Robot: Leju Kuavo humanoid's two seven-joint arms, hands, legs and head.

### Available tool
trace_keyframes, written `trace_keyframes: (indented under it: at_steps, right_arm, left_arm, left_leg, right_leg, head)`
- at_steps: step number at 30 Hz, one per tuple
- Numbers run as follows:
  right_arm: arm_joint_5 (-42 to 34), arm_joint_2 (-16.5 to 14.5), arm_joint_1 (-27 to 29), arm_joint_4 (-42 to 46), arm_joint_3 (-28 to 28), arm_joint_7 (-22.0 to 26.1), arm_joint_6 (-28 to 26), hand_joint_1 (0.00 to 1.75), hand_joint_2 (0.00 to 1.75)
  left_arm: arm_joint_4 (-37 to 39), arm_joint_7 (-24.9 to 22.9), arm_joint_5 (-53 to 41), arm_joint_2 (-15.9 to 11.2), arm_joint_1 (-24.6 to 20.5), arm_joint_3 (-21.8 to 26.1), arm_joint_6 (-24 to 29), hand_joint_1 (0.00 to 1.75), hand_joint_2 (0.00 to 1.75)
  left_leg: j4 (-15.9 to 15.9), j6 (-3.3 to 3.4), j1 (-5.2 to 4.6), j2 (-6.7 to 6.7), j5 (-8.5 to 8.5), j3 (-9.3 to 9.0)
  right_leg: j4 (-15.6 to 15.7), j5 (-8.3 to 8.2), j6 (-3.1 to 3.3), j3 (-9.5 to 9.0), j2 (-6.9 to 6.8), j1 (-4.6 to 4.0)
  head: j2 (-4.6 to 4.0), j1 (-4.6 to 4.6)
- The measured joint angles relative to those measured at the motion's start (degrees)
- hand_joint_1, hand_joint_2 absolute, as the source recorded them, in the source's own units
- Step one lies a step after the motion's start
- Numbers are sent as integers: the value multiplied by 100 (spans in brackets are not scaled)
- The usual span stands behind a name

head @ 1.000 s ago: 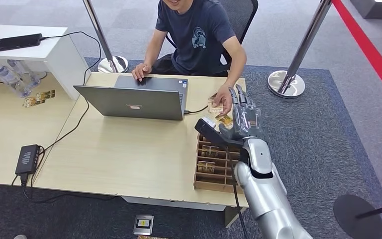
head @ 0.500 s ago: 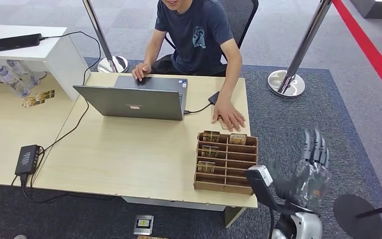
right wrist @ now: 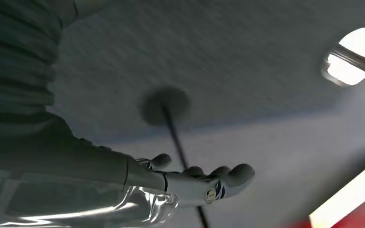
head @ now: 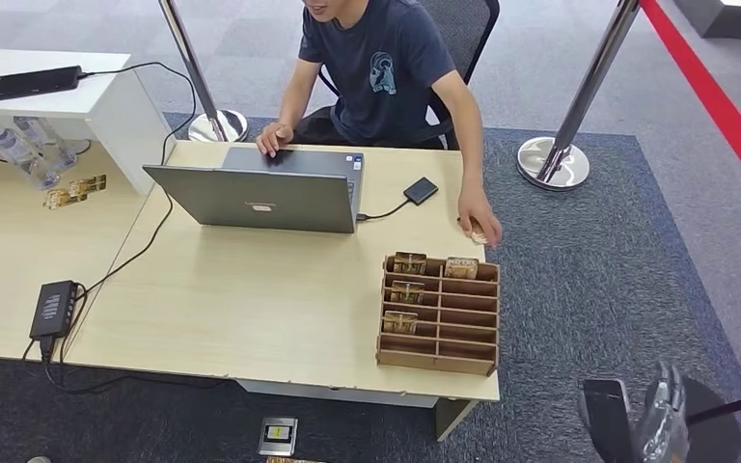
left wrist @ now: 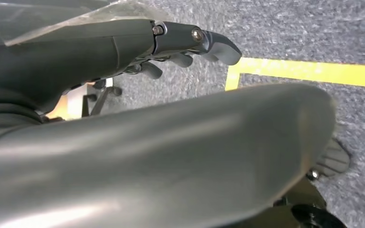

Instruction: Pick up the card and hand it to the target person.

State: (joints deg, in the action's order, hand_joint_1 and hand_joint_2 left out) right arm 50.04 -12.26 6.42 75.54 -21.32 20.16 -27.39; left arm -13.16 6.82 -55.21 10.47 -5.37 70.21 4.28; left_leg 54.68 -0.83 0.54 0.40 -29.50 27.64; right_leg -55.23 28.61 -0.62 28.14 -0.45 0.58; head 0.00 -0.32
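On the light wooden table [head: 251, 309] an open grey laptop [head: 256, 198] stands near the far edge, with a small dark device [head: 421, 189] on a cable beside it. A wooden slotted rack [head: 439, 313] sits at the near right corner and holds several cards. The seated person [head: 381, 68] rests one hand [head: 478, 227] on the right edge of the tabletop, over a small card [head: 480, 237] that is partly hidden. The right hand [head: 661, 429] is low, off the table, over the grey carpet; its fingers [right wrist: 237, 175] are stretched out and apart, holding nothing. The left hand [left wrist: 123, 42] hangs over the carpet, its fingers loosely extended and holding nothing. No writing is readable.
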Motion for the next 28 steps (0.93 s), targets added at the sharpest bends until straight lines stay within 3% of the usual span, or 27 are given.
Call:
trace_keyframes:
  at_steps: [2, 5, 12, 13, 16, 17, 19, 23, 26, 27, 28]
  right_arm:
    - [-97, 231, -423, -1465, -630, -158, 276, 0, 175]
    - [58, 509, -763, -3302, -1222, -836, 766, 0, 175]
    - [-101, 583, -913, -5411, -1845, -2141, 1601, 0, 175]
    - [-164, 569, -922, -5564, -1925, -2234, 1666, 0, 131]
    - [-292, 495, -946, -5863, -2131, -2347, 1768, 0, 0]
    - [-307, 461, -955, -5921, -2177, -2368, 1788, 0, 0]
    - [-300, 386, -982, -6017, -2234, -2429, 1824, 0, 0]
    - [-204, 265, -1044, -6174, -2293, -2582, 1924, 0, 175]
    - [-148, 237, -1080, -6224, -2285, -2632, 1972, 0, 175]
    - [-178, 240, -1086, -6228, -2253, -2634, 1985, 0, 131]
    - [-197, 245, -1087, -6228, -2237, -2634, 1993, 0, 116]
  left_arm:
    - [5, -10, -13, 17, 7, 27, -8, 0, 0]
    - [14, -13, -65, 22, 24, 41, -39, 0, 0]
    - [25, -39, -212, 21, 28, 41, -244, 0, 0]
    - [25, -44, -221, 19, 28, 41, -282, 0, 0]
    - [25, -45, -223, 10, 26, 41, -370, 0, 131]
    - [25, -45, -224, 7, 25, 41, -394, 0, 175]
    - [25, -57, -245, 2, 22, 41, -414, 0, 175]
    - [25, -183, -339, -3, 18, 39, -245, 0, 175]
    - [23, -201, -251, -19, 27, -15, -189, 0, 175]
    - [23, -200, -176, -32, 38, -82, -188, 0, 175]
    - [22, -199, -138, -40, 45, -121, -188, 0, 175]
  left_leg:
    - [1, 10, -4, -6, 3, -1]
    - [1, 14, -6, -7, 2, 3]
    - [-4, 9, 2, -6, 0, 7]
    - [-4, 7, 2, -6, -1, 7]
    - [-4, 6, 1, -6, 0, 6]
    - [-4, 6, 0, -5, 0, 5]
    - [-4, 6, 0, -5, 0, 4]
    - [-3, 6, -2, -6, 1, 3]
    - [-3, 6, -2, -6, 1, 3]
    - [-3, 6, -2, -6, 1, 3]
    - [-3, 6, -2, -6, 1, 3]
  right_leg:
    - [3, -1, -9, -4, -3, 4]
    - [3, -4, -11, -2, -4, 6]
    - [-3, 7, 1, 6, -4, 1]
    - [-4, 6, 2, 6, -4, -1]
    - [-4, 6, 2, 5, -4, -5]
    - [-4, 6, 1, 4, -4, -6]
    - [-4, 5, 1, 3, -4, -6]
    - [-4, 4, 1, 2, -4, -4]
    - [-3, 4, 0, 3, -4, -4]
    - [-3, 4, 0, 3, -4, -4]
    - [-3, 4, 0, 3, -4, -4]
  head:
    - [0, 4]
    - [0, 4]
    - [0, 3]
    - [0, 3]
    - [0, 4]
    - [0, 4]
    - [0, 5]
    - [0, 4]
    - [0, 4]
    - [0, 4]
    - [0, 5]
